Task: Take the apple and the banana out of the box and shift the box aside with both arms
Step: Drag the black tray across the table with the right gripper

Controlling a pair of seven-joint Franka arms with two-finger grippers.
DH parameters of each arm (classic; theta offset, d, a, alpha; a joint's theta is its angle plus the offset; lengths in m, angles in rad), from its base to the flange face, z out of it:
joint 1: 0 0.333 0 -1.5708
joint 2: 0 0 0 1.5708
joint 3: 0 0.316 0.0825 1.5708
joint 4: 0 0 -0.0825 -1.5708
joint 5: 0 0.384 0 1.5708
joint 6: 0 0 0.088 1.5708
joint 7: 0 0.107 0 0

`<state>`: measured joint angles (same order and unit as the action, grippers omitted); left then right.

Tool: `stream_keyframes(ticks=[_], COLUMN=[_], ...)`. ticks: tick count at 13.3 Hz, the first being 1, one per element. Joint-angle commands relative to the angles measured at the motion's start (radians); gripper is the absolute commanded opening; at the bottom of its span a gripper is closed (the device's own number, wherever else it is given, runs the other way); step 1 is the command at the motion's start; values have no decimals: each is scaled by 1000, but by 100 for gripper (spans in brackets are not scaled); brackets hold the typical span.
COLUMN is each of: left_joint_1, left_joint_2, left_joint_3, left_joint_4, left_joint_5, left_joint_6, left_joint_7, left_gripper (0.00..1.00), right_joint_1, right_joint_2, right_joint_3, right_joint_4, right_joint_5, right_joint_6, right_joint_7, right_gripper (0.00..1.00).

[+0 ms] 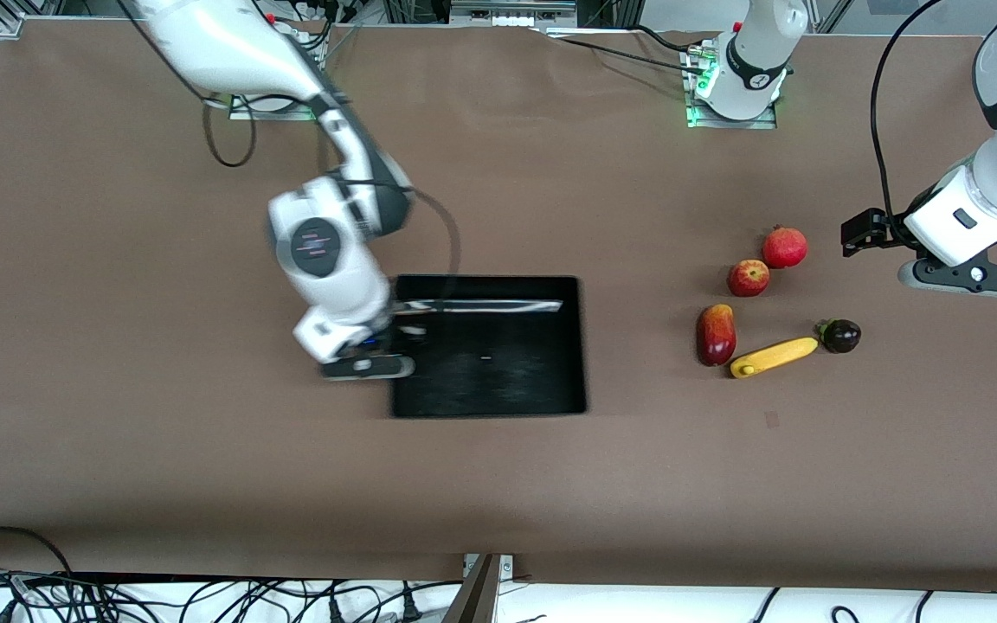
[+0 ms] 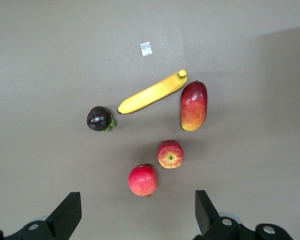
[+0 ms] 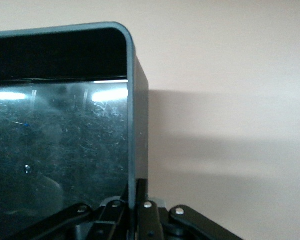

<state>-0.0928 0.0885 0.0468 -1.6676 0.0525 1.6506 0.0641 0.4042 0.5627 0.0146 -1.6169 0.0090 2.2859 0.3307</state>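
The black box point(image 1: 498, 372) lies mid-table. My right gripper point(image 1: 388, 339) is shut on its wall at the right arm's end; the wrist view shows the thin wall point(image 3: 132, 100) pinched between the fingers of the right gripper point(image 3: 138, 189). The streaked apple point(image 1: 749, 278) point(image 2: 170, 154) and the yellow banana-like fruit point(image 1: 774, 356) point(image 2: 152, 93) rest on the table toward the left arm's end. My left gripper point(image 1: 864, 232) point(image 2: 136, 200) hangs open in the air beside the fruit group, holding nothing.
A dark-red mango point(image 1: 716, 334) point(image 2: 194, 105) lies beside the banana. A red pomegranate point(image 1: 785, 247) point(image 2: 143, 180) sits next to the apple. A dark purple round fruit point(image 1: 840, 335) point(image 2: 99, 118) rests at the banana's other tip. Brown table stretches between box and fruits.
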Motion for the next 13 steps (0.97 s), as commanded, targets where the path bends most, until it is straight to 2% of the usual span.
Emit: stream_keyframes(ticks=[1,4,6,8,10,13], left_joint_1=[2,1,2,2,4,4], left_joint_2=[11,10,11,14,33,36], left_joint_3=[-8,-8,-10,-7,-7,-5], left_joint_4=[39,39,46,48,62,63], left_joint_5=[17,18,18,18,20,23], left_joint_6=[-44,-69,-74,-84,-84,-83], left_joint_7=[8,11,13,17,17,17], left_gripper=[100,100,100,100,100,100], right_joint_1=[-143,-278,-341,-381,-403,-415], right_joint_2=[-168,-265,-291,-291,-281,-256], right_joint_3=[24,22,2,-33,-39,-39], right_joint_4=[-225,-383,-472,-553,-622,-672], right_joint_5=[37,107,112,124,169,177], right_joint_6=[17,30,97,206,311,391], right_joint_7=[-198,-375,-458,-536,-573,-573], right_gripper=[0,0,0,0,0,0])
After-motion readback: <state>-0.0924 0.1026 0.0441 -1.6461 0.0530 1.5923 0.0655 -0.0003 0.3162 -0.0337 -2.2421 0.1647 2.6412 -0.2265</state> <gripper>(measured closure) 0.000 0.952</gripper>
